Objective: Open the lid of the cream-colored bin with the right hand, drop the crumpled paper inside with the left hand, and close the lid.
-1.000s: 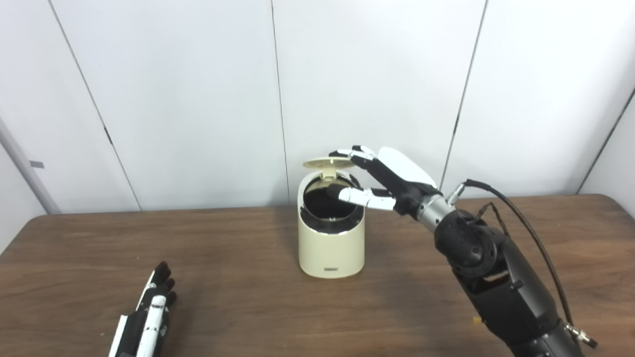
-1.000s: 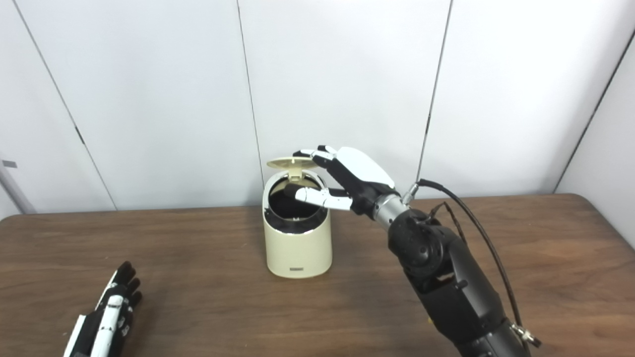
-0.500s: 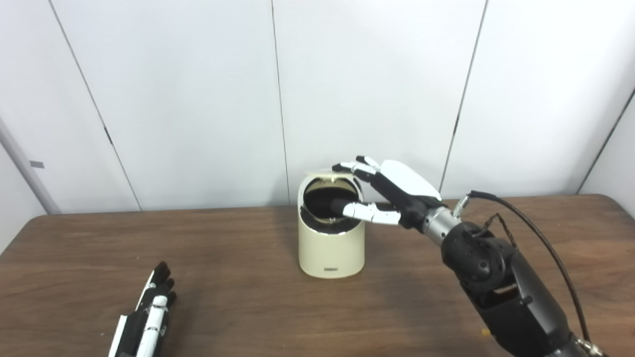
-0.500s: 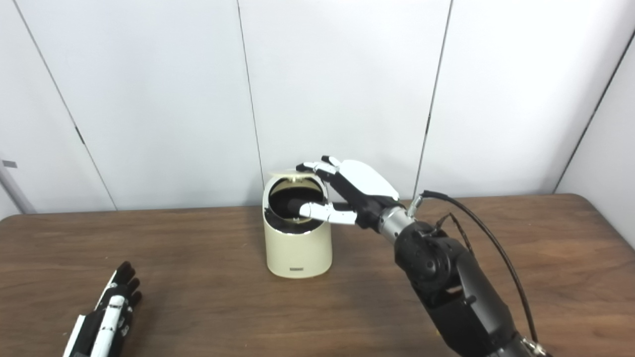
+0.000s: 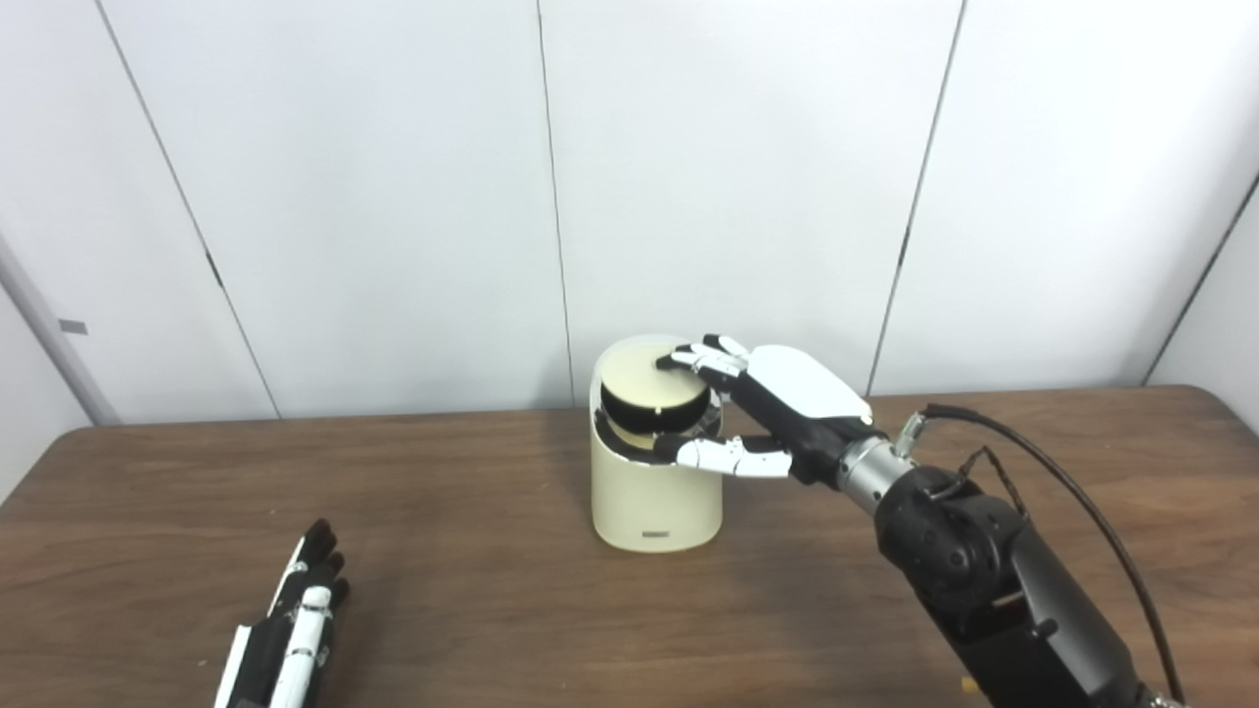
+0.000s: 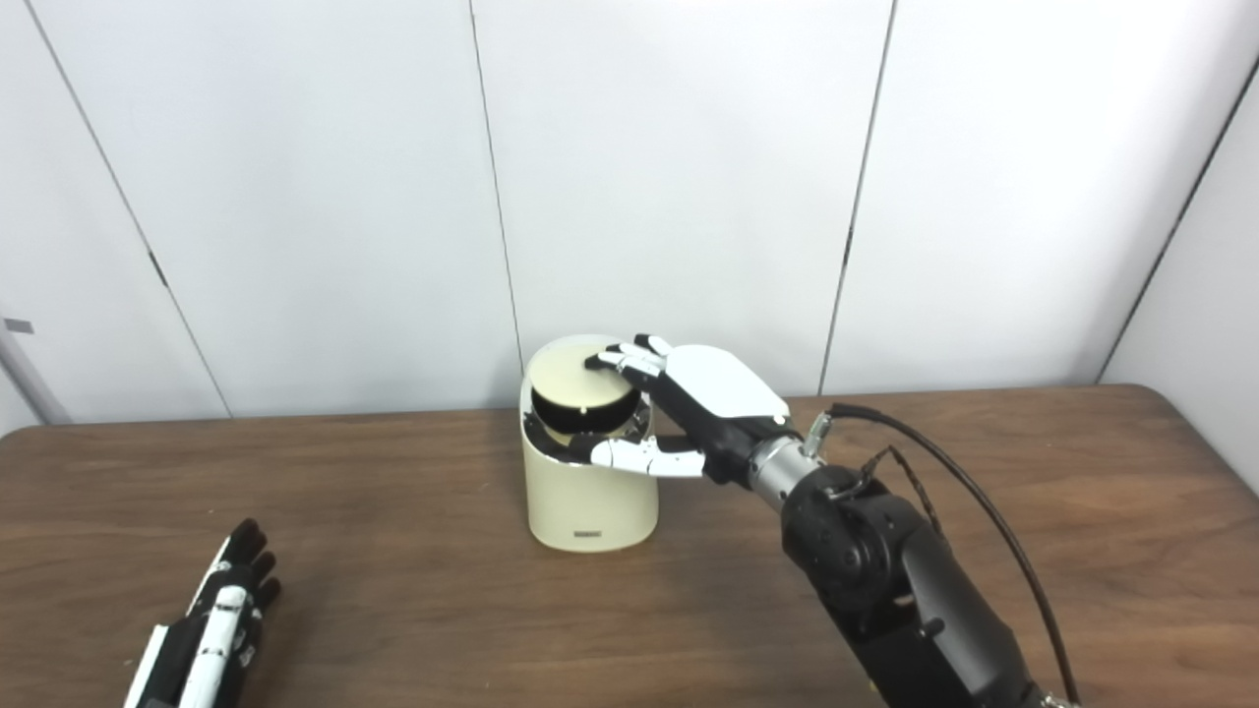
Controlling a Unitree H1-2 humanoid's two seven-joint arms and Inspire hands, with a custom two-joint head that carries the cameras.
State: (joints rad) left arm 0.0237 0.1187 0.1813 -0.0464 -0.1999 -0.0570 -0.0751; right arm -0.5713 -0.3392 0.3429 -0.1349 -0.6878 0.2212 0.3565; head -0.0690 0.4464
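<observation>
Left eye view: right hand [image 5: 777, 408], fingers spread, presses the lid [image 5: 649, 379] lying just beneath its fingertips [image 5: 689, 356].

Bare table [image 5: 472, 551] lies between left hand [image 5: 295, 629] and bin [image 5: 654, 492] — right hand [image 5: 777, 408] covers the lid [image 5: 644, 379].

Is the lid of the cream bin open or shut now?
Almost shut: the lid lies tilted over the bin opening, a dark gap remaining in front.
</observation>
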